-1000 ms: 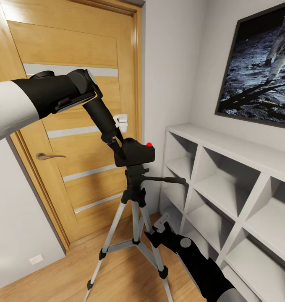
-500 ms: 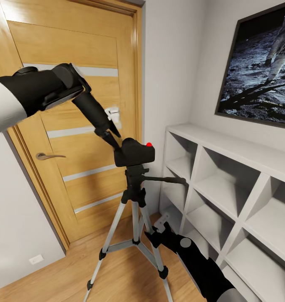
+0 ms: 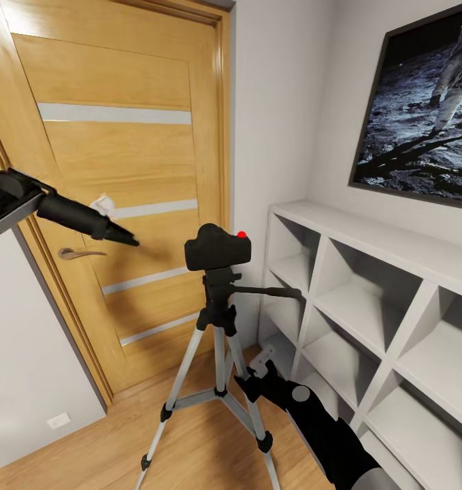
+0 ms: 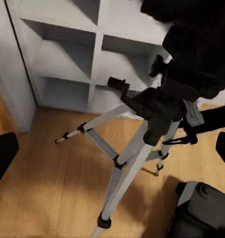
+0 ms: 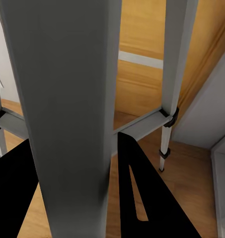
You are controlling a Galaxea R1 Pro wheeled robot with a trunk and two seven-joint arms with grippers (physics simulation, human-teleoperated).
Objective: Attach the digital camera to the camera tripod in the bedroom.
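Observation:
The black digital camera (image 3: 217, 248), red button up, sits on the head of the camera tripod (image 3: 219, 320), whose pan handle points toward the shelves. My left gripper (image 3: 125, 238) hangs open to the camera's left, apart from it, in front of the door. From the left wrist view I look down on the camera (image 4: 191, 59) and the silver tripod legs (image 4: 127, 163) between widely spread fingers (image 4: 3, 158). Low down, my right gripper (image 3: 250, 382) is shut on a tripod leg. That leg (image 5: 75, 124) stands between the black fingers (image 5: 142, 198) in the right wrist view.
An oak door (image 3: 122, 136) with pale stripes and a handle (image 3: 77, 254) stands behind the tripod. White cube shelves (image 3: 367, 306) run along the right wall under an astronaut picture (image 3: 421, 102). Light wood floor (image 3: 88, 449) lies to the tripod's left.
My left gripper has let go of the camera and swung away to the left and down. The camera stays on the tripod head. The right arm has not moved.

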